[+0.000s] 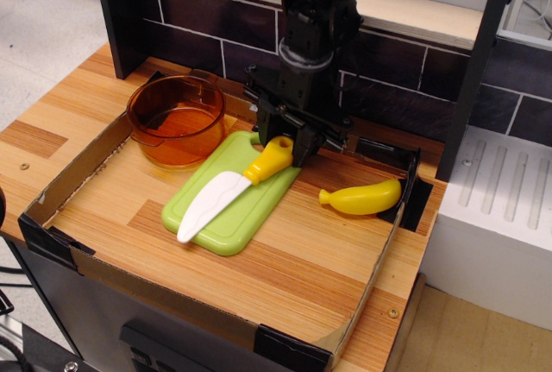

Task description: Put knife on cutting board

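Cardboard tray wall (103, 268) nearest; beyond it the knife (231, 189) lay diagonally along the cutting board (226, 227), white blade tip just past the near edge, yellow handle toward the back; likely light, stiff, smooth plastic, best held at the bulbous handle; banana toy (362, 197) off to one side; gripper (287, 143) at the handle end, whether clamped or released could not be told; orange pot (175, 118) behind.
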Controlling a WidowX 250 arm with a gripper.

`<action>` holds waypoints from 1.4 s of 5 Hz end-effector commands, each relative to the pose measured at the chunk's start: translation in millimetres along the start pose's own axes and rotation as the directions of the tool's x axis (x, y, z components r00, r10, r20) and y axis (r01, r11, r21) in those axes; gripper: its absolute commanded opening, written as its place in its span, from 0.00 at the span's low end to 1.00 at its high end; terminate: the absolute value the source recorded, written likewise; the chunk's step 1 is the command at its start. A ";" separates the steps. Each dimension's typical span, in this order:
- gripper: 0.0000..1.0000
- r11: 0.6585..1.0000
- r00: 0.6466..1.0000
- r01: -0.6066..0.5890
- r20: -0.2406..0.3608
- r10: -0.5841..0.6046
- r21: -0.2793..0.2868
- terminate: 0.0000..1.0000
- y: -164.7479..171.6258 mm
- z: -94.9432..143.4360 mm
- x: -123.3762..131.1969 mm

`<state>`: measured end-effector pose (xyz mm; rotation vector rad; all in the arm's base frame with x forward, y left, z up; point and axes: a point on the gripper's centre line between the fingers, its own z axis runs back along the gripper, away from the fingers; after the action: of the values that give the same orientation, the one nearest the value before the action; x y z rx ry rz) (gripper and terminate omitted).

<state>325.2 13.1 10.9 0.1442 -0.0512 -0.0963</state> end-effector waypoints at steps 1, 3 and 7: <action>1.00 0.997 0.999 -0.011 0.039 0.008 0.076 0.00 11.3 12.8 -10.1; 1.00 0.996 0.996 -0.030 0.081 0.024 0.079 0.00 10.8 40.5 -30.1; 1.00 0.996 0.964 -0.079 0.258 0.068 0.033 0.00 19.7 116.7 -40.1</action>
<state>284.0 15.1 112.9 0.1727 -0.2664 -0.0488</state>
